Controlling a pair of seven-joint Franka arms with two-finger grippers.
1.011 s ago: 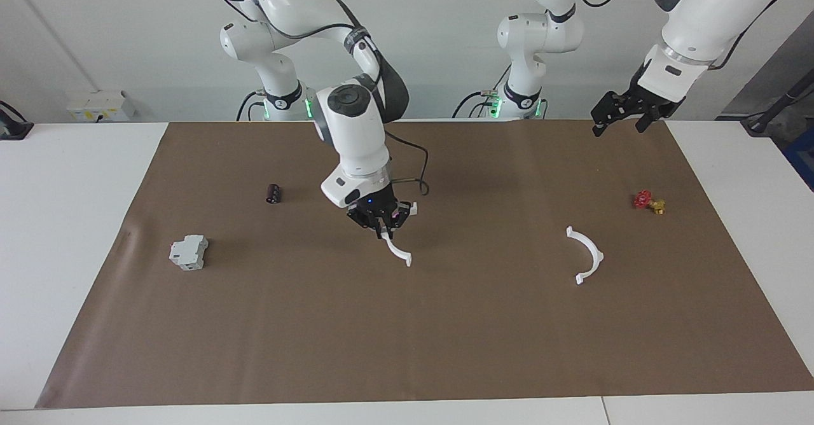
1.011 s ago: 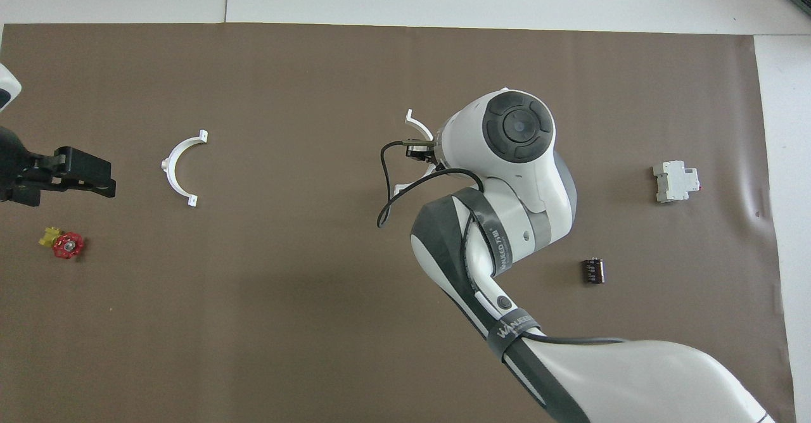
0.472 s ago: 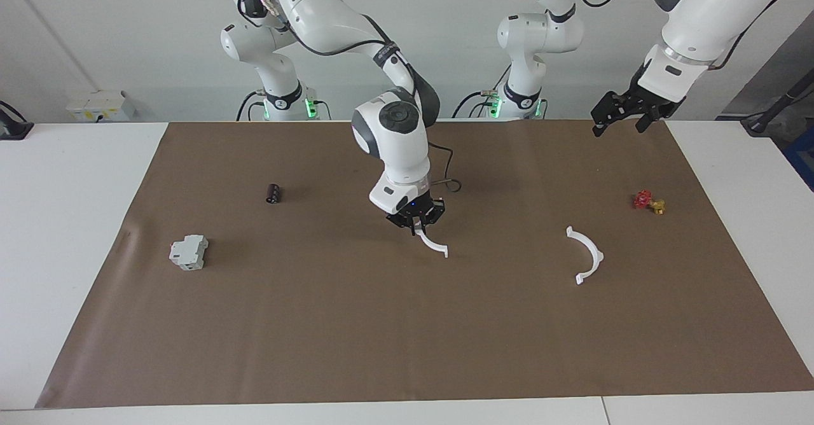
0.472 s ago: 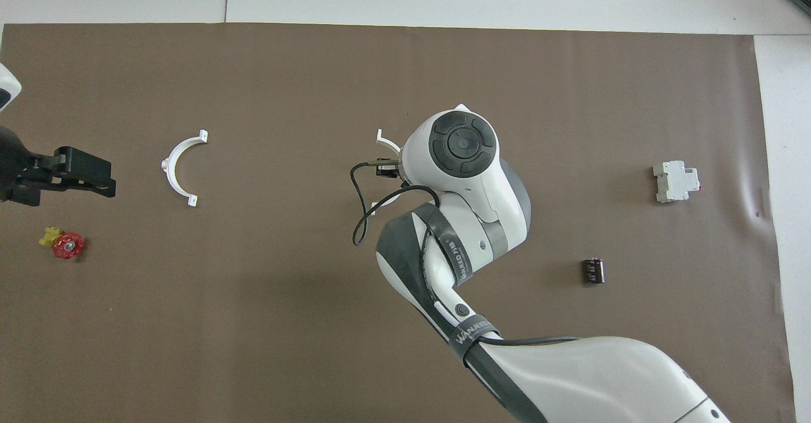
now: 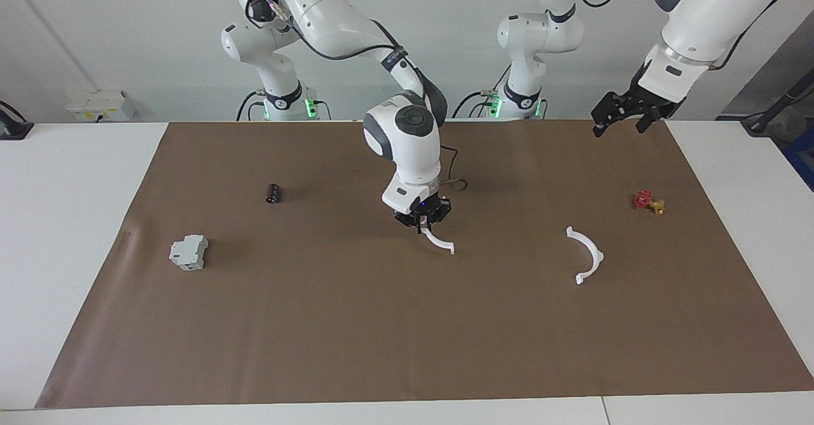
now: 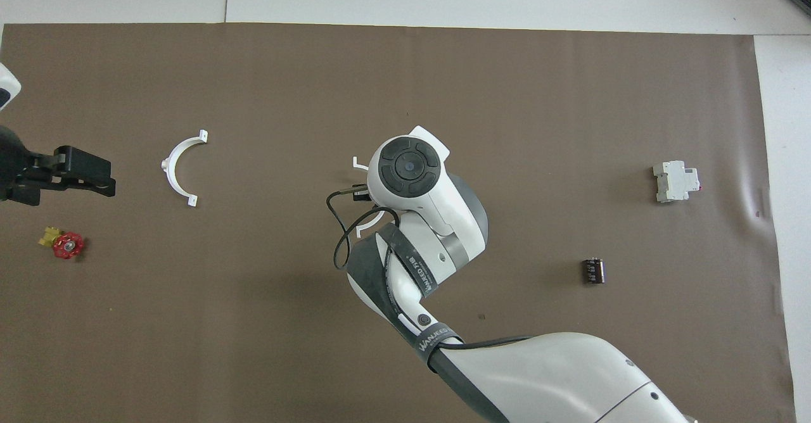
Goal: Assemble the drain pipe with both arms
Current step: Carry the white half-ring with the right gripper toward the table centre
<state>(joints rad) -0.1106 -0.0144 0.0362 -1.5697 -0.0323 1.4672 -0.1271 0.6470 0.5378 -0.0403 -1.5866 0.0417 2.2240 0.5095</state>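
Two pieces: thin white half-circle arcs with small tabs at the ends.
Held half: pinched in the right gripper over the mat's middle, one end drooping away from the robots.
Loose half: flat on the mat toward the left arm's end, tab ends lined up nearer-to-farther, hollow toward the held half.
Left gripper: fingers spread, holding nothing, waiting above its end of the mat.

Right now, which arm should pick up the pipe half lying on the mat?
Left, probably. The left gripper is open, empty, and over the mat end where the free half lies. The right gripper is shut on the other half.
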